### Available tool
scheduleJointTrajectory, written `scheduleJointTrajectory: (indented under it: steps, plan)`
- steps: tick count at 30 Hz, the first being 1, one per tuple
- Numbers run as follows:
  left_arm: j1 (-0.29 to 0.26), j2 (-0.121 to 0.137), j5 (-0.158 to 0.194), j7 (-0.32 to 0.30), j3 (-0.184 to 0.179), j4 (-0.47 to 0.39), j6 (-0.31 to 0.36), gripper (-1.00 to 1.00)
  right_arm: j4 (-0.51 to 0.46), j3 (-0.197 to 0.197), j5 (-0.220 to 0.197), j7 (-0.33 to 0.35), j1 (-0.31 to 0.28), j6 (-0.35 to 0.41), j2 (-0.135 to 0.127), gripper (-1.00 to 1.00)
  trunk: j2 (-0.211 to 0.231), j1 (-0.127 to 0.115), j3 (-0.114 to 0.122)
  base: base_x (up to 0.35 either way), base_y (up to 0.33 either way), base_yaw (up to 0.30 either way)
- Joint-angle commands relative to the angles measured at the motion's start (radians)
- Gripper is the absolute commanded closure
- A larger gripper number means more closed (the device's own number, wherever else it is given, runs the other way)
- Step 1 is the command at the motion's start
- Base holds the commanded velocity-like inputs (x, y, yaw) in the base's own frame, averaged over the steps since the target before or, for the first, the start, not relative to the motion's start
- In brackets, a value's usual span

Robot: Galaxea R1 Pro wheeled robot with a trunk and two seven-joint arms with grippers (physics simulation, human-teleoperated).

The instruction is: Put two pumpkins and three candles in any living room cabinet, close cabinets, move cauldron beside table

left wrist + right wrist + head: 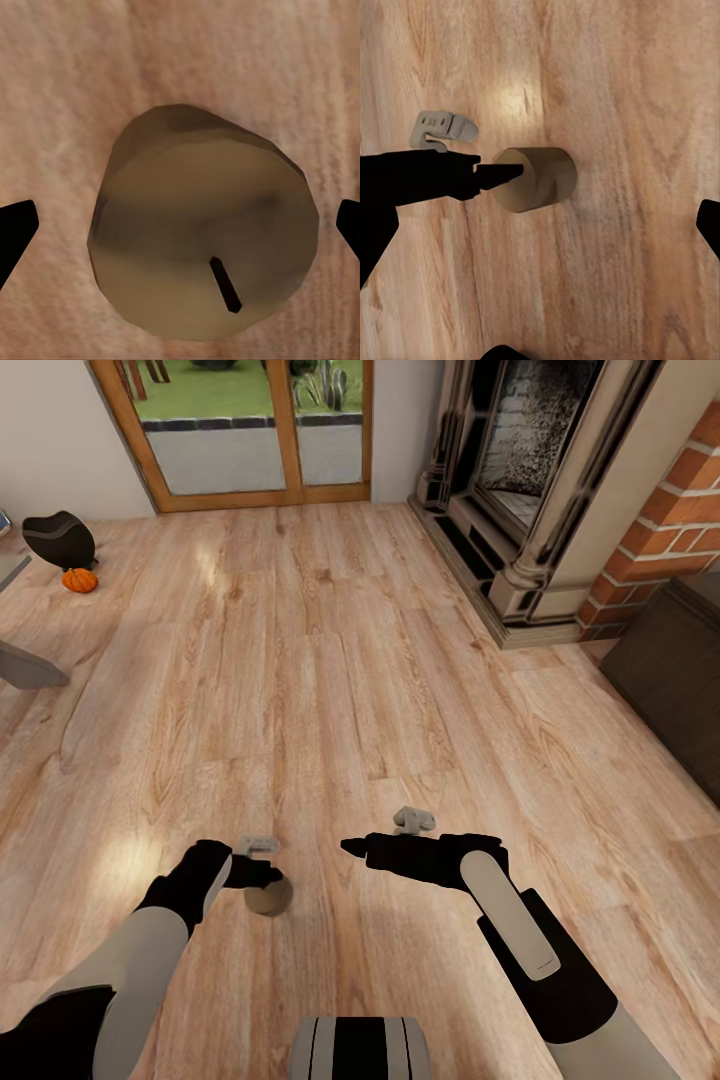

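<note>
Directly beneath the left gripper (180,225) lay a candle (206,232), a stubby tan-olive cylinder standing upright on the wood plank floor (67,90), its flat end with a short black wick turned toward the wrist camera. The two black fingertips (15,232) stood wide apart, one on either side of the candle and clear of it, so the jaws were open and gripping nothing. From the head view the same candle (268,897) sat just below and beside the left gripper (262,872), partly covered by it.

A small grey bracket-shaped piece (258,845) was part of the left gripper, and a second grey piece (413,819) was part of the right gripper (356,848). The right gripper hovered above the floor beside the left one, pointed toward it; in the right wrist view its fingertips (709,225) were spread with nothing between them but floor, the candle (536,178) and the left arm's dark finger, so it was open and empty.

Far ahead of the left gripper and off to its left, a pumpkin (79,580) sat on the floor touching the black cauldron (58,538). Far ahead of the right gripper stood a fireplace (530,480) with a brick column (675,510) beside it, then the dark-brown cabinet (675,675). A glass door (250,430) lay straight ahead.
</note>
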Motion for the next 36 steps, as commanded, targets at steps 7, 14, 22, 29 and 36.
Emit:
scheduleJointTrajectory:
  steps: [7,14,22,29,36]
  plan:
    - [0.001,-0.001,-0.010,-0.008,0.006,-0.002,0.004,-1.00,-0.001,0.002,-0.010,-0.010,-0.001,0.000,-0.001,-1.00,0.000,0.000,-0.001,0.000,-0.043,0.000]
    - [0.001,-0.001,-0.010,-0.008,0.007,-0.003,0.004,-1.00,-0.001,0.002,-0.010,-0.010,-0.001,0.000,-0.001,-1.00,0.000,0.000,-0.001,0.000,-0.005,0.000]
    - [0.001,0.000,-0.010,-0.007,0.007,-0.004,0.004,-1.00,-0.001,0.002,-0.010,-0.010,-0.001,0.000,-0.001,-1.00,-0.001,0.001,-0.008,0.000,0.000,0.000]
    - [0.001,-0.001,-0.010,-0.007,0.007,-0.004,0.003,-1.00,-0.001,0.002,-0.010,-0.010,-0.001,0.000,-0.001,-1.00,-0.001,0.002,-0.016,0.000,0.000,0.000]
    - [0.000,0.000,-0.010,-0.007,0.007,-0.004,0.002,-1.00,-0.001,0.002,-0.010,-0.010,-0.001,0.000,-0.001,-1.00,-0.001,0.002,-0.020,0.000,0.000,0.000]
